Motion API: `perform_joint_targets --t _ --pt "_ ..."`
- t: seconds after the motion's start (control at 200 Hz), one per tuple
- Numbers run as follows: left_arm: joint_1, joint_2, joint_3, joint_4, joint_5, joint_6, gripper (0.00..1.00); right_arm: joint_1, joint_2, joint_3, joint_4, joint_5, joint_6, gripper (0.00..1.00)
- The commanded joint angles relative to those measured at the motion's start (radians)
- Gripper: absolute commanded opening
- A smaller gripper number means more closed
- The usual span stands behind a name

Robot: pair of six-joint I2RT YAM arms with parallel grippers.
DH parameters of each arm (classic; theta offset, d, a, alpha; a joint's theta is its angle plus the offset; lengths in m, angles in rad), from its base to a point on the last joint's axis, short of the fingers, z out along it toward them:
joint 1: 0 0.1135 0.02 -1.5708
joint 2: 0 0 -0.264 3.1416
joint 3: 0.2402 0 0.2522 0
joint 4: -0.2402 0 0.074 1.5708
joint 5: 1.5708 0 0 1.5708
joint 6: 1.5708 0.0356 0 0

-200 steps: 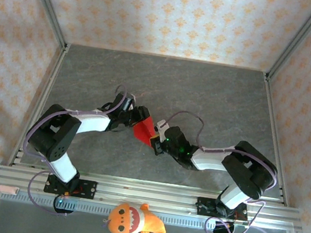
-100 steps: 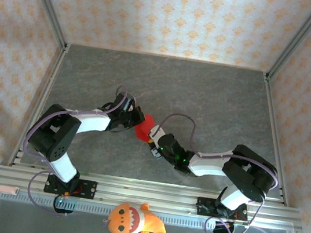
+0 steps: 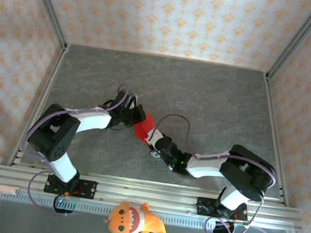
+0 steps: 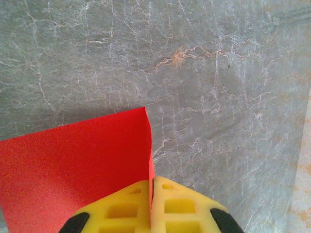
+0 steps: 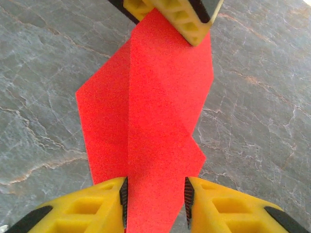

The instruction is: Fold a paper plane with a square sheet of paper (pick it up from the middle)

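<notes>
**Operator:** What are your hands doing?

**Robot:** My left gripper (image 4: 151,185) is clenched. Its yellow honeycomb fingers (image 4: 124,208) are pressed flat together, pinching an edge of the thin, bright red paper sheet (image 4: 77,160). From that pinch the sheet spreads out towards 9 o'clock in my left wrist camera.

**Operator:** And the other one?

**Robot:** My right gripper (image 5: 155,188) is released. Its jaws stand apart and the near end of the red paper sheet runs through the gap between them. I cannot tell whether either pad touches it.

**Operator:** What does the sheet look like from there?

**Robot:** It is no flat square. One straight crease runs from 12 o'clock down to 6 o'clock, with a pointed flap sticking out at 9 o'clock and a smaller corner at 4 o'clock. The left gripper's fingers bite its far end at 12 o'clock.

**Operator:** Where is all this on the table?

**Robot:** From above, the sheet is over the near middle of the grey marbled tabletop (image 3: 217,96), with my left gripper at its 10 o'clock and my right at its 4 o'clock. I cannot tell whether it rests on the surface. Well apart, at its 6 o'clock beyond the near metal rail (image 3: 149,195), lies an orange plush toy with white teeth (image 3: 134,222).
</notes>
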Motion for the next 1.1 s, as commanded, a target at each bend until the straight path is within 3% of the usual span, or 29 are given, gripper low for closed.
perform_joint_targets --t 0.0,0.125,0.425,0.595,0.716,1.096 --pt "-0.007 -0.007 0.026 -0.028 0.012 0.025 0.0 0.007 0.028 0.019 -0.02 0.047 -0.029 0.37" --pt "-0.007 -0.002 0.026 -0.023 0.016 0.023 0.0 0.008 0.031 0.018 -0.009 0.055 -0.03 0.36" --pt "-0.007 0.004 0.026 -0.018 0.021 0.023 0.0 0.008 0.023 0.017 0.005 0.036 -0.023 0.21" --pt "-0.006 0.003 0.024 -0.017 0.018 0.024 0.0 0.008 0.021 0.017 0.004 0.033 -0.009 0.2" --pt "-0.007 0.004 0.023 -0.02 0.017 0.023 0.0 0.008 0.011 0.016 0.008 0.023 -0.006 0.13" --pt "-0.006 0.008 0.021 -0.016 0.017 0.022 0.0 0.008 0.011 0.025 0.013 0.017 0.015 0.17"
